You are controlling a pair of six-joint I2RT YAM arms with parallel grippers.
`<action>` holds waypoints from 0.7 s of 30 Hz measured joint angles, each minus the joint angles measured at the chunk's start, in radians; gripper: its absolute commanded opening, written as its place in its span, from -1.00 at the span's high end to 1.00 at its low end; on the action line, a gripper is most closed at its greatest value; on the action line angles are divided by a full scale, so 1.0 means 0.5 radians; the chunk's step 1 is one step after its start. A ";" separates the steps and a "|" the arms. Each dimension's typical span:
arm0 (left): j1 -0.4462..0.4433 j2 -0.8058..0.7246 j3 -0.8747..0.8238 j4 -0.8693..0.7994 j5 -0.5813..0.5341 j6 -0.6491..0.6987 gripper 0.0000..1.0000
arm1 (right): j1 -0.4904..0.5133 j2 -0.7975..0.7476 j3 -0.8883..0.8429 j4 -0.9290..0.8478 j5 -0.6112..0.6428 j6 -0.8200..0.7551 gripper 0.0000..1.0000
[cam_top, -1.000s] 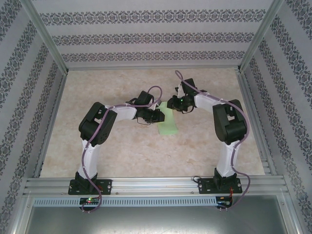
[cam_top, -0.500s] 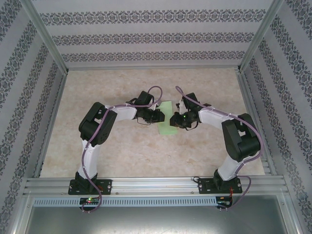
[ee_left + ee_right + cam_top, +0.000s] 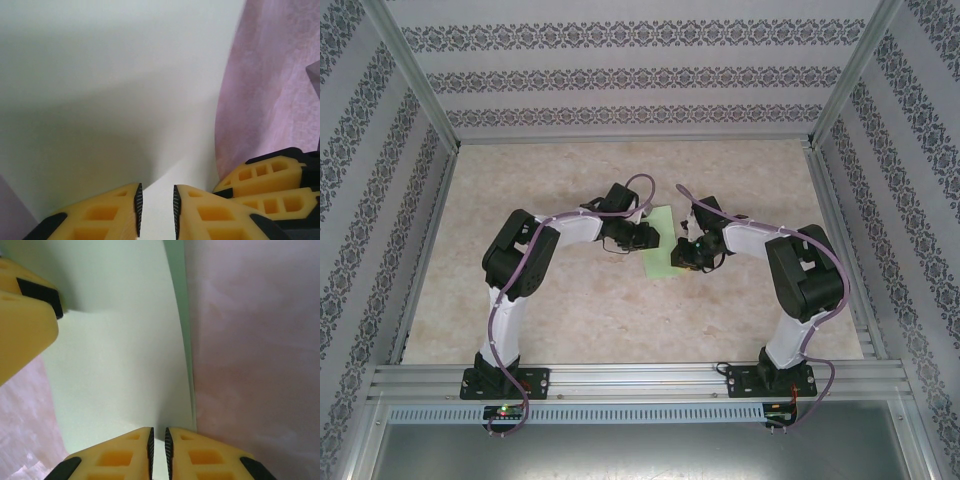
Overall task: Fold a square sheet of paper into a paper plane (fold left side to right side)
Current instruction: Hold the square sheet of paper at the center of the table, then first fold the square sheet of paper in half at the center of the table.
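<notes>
Paper (image 3: 660, 262) on tabletop (image 3: 570, 320), left tool (image 3: 155, 192) slightly parted astride it, right tool (image 3: 158, 435) pinching its edge

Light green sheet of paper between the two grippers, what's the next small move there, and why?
Probably lower the right gripper a little. Its jaws are shut on the light green sheet of paper, whose upper layer bows above a darker edge beneath and likely needs laying flat. The left gripper has jaws slightly apart around the other side, so it seems not to pin it.
</notes>
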 measured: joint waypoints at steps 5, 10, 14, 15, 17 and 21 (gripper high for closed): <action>0.014 0.000 0.027 -0.012 -0.001 -0.002 0.43 | 0.000 0.002 0.001 -0.001 0.012 -0.016 0.65; 0.071 0.024 0.051 -0.009 0.007 -0.017 0.45 | 0.000 0.011 0.010 -0.012 0.012 -0.030 0.65; 0.110 0.083 0.102 0.015 0.011 -0.031 0.47 | 0.000 0.015 0.021 -0.027 0.013 -0.045 0.65; 0.115 0.092 0.108 0.018 0.011 -0.034 0.47 | 0.000 0.017 0.022 -0.031 0.013 -0.051 0.66; 0.122 0.105 0.118 0.024 0.016 -0.046 0.48 | 0.000 0.018 0.026 -0.038 0.014 -0.058 0.65; 0.139 0.129 0.138 0.034 0.032 -0.070 0.47 | 0.000 0.023 0.034 -0.052 0.024 -0.069 0.66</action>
